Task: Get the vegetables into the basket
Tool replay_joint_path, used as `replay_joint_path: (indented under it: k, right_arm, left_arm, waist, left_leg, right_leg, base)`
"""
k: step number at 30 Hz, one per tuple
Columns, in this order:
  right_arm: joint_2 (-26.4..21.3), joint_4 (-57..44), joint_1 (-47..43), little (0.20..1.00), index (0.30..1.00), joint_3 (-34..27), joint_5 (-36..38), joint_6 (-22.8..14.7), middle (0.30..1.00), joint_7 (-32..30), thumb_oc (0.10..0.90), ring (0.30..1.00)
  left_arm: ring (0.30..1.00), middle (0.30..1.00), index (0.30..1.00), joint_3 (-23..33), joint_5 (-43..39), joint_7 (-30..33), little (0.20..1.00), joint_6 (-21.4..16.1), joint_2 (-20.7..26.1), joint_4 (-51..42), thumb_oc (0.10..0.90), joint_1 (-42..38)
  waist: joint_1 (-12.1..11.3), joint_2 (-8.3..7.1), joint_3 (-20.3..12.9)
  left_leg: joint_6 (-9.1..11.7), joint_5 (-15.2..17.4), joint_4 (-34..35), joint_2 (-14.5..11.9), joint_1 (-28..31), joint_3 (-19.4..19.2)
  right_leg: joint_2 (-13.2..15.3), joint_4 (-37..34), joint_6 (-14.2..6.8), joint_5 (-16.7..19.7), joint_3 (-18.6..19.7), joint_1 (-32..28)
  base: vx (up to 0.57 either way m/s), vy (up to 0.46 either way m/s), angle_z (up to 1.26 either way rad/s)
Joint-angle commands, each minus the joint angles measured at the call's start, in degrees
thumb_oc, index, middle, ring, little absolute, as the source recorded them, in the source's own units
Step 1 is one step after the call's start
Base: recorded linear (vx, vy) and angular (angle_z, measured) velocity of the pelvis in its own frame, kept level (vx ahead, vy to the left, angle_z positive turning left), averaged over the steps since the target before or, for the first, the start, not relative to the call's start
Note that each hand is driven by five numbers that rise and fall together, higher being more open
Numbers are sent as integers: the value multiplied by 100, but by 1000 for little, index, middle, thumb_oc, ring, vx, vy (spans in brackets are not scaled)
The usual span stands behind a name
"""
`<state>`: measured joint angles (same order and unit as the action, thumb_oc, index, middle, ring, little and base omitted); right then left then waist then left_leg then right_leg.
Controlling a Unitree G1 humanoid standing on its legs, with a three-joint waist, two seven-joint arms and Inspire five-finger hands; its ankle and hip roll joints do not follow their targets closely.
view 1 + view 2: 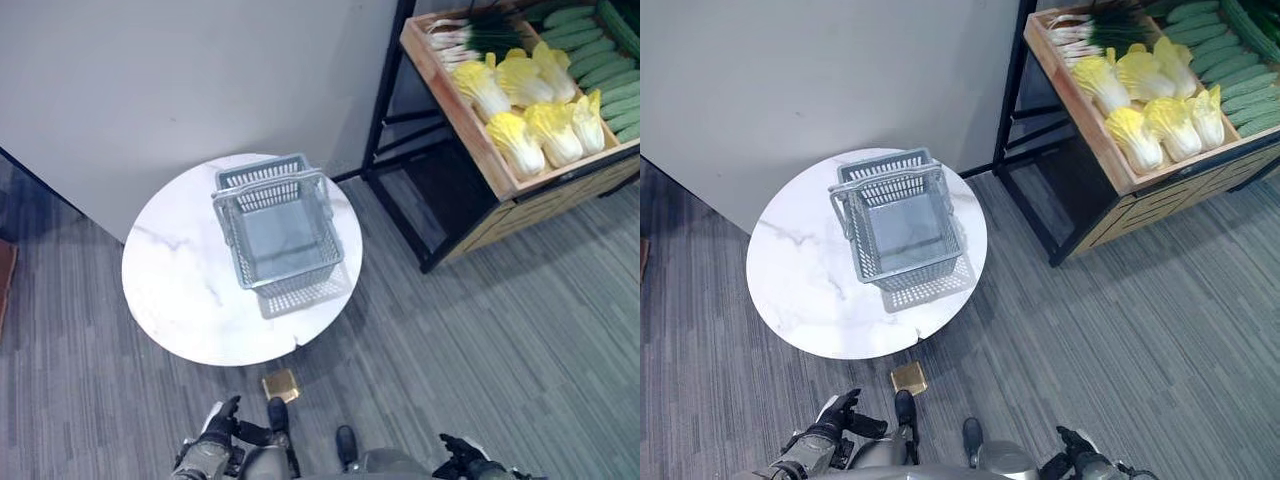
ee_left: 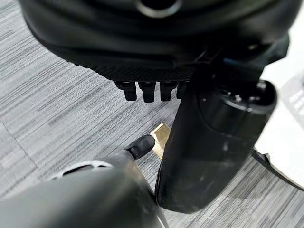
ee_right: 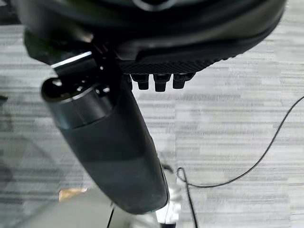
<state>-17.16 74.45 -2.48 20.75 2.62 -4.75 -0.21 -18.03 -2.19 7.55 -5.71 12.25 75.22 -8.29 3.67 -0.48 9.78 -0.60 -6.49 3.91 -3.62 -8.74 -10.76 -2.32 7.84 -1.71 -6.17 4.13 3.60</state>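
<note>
Grey plank floor, round white marble desk point(image 1: 180, 290) w/ empty grey basket point(image 1: 280, 235) near its far edge; veg, i.e. yellow cabbages point(image 1: 530, 105) & cucumbers point(image 1: 605, 50), sit in a wooden crate point(image 1: 470, 130) on a black rack, well apart from the desk. Left hand point(image 1: 218, 422) & right hand point(image 1: 1080, 465) hang just above desk height, fingers relaxed & loosely straight, holding nothing, far from any veg. Risk imo: long reach to the crate could bruise or drop a cabbage, or a clumsy drop-in could shove the basket off the desk edge.

A shop, or a mock-up of one, is suggested. Produce is laid out in a slanted wooden crate point(image 1: 500, 150) on a black metal rack point(image 1: 385, 110): yellow-leaved cabbages point(image 1: 530, 100), green cucumbers point(image 1: 600, 50) and spring onions point(image 1: 470, 35). A grey plastic shopping basket point(image 1: 280, 235) is set on a round white marble-patterned table point(image 1: 180, 290). Grey striped flooring point(image 1: 500, 350) and a plain pale wall point(image 1: 180, 80) are seen around them.
</note>
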Motion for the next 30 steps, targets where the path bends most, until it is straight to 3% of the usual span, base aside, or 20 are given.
replay_joint_path:
  k: [1, 5, 9, 12, 14, 16, 21, 24, 28, 30]
  right_arm:
    - [-51, -204, -106, 1000, 1000, 57, -65, -41, 1000, -2, 900, 1000]
    - [-30, -182, -91, 1000, 1000, 4, 13, -38, 1000, 26, 900, 1000]
    - [-23, -192, -154, 1000, 1000, -14, 70, -44, 1000, -15, 900, 1000]
    - [-15, -226, -173, 1000, 1000, 12, 69, -49, 1000, -15, 900, 1000]
    - [-26, -230, -203, 1000, 1000, 7, 77, -62, 1000, -21, 900, 1000]
    - [-25, -239, -259, 1000, 1000, 29, 63, -72, 1000, -32, 900, 1000]
    - [-60, -333, -200, 1000, 1000, 106, -4, -89, 1000, 10, 900, 1000]
    - [-190, -218, -167, 1000, 1000, 64, -8, -91, 1000, 57, 900, 1000]
    - [-232, -199, -154, 1000, 1000, 45, 5, -89, 1000, 50, 900, 1000]
    - [-398, 72, -36, 1000, 1000, -313, 175, -74, 1000, -43, 900, 1000]
  left_arm:
    - [1000, 1000, 1000, 108, 160, 53, 1000, 13, 192, -37, 900, 144]
    - [1000, 1000, 1000, 160, 137, 0, 1000, 0, 272, -40, 900, 162]
    - [1000, 1000, 1000, 201, 80, 3, 1000, 14, 339, -36, 900, 126]
    - [1000, 1000, 1000, 212, 78, 6, 1000, 16, 350, -10, 900, 108]
    - [1000, 1000, 1000, 229, 57, -1, 1000, 11, 359, 6, 900, 89]
    - [1000, 1000, 1000, 241, 40, -6, 1000, 20, 351, 45, 900, 66]
    - [1000, 1000, 1000, 248, 91, -59, 1000, 25, 359, 66, 900, 145]
    - [1000, 1000, 1000, 306, 65, -113, 1000, 33, 284, 113, 900, 218]
    - [1000, 1000, 1000, 281, 40, -111, 1000, 31, 248, 108, 900, 216]
    - [1000, 1000, 1000, 259, -7, -142, 1000, 34, 120, 142, 900, 266]
  waist:
    - [-134, -289, 193]
    - [-131, -352, 140]
    - [-169, -284, 199]
    - [-172, -282, 201]
    - [-183, -256, 205]
    - [-145, -271, 253]
    - [-125, -315, 265]
    - [-184, -215, 143]
    - [-182, -187, 137]
    - [-97, -41, 11]
  left_leg:
    - [307, 412, -653, -33, 24, -174]
    - [212, 449, -465, 104, 208, -171]
    - [124, 471, -293, 155, 431, -127]
    - [149, 484, -253, 148, 526, -117]
    - [214, 513, -234, 100, 603, -65]
    - [301, 591, -277, 42, 699, 75]
    - [412, 670, -428, -67, 811, 306]
    - [569, 522, -389, -274, 833, 402]
    - [608, 476, -396, -310, 803, 443]
    - [748, 248, -242, -465, 858, 373]
  right_leg:
    - [1247, -382, -802, 1189, 318, 73]
    - [1292, -184, -888, 1473, 403, 125]
    - [1186, 507, -875, 1522, 298, 355]
    - [1188, 387, -849, 1463, 188, 439]
    - [1209, 14, -811, 1311, 40, 573]
    - [1266, -348, -831, 1435, -28, 839]
    - [1172, -324, -773, 1355, -129, 768]
    - [977, -413, -609, 1177, -342, 520]
    - [957, -424, -585, 1146, -409, 475]
    - [900, -608, -498, 1040, -693, 161]
  base:
    - [36, 124, -7]
    - [47, 133, 3]
    - [3, 85, 3]
    - [52, -19, 0]
    - [64, -71, 14]
    - [109, -209, 13]
    - [83, -206, 41]
    - [86, -290, 21]
    - [7, -62, 17]
    - [65, -225, 33]
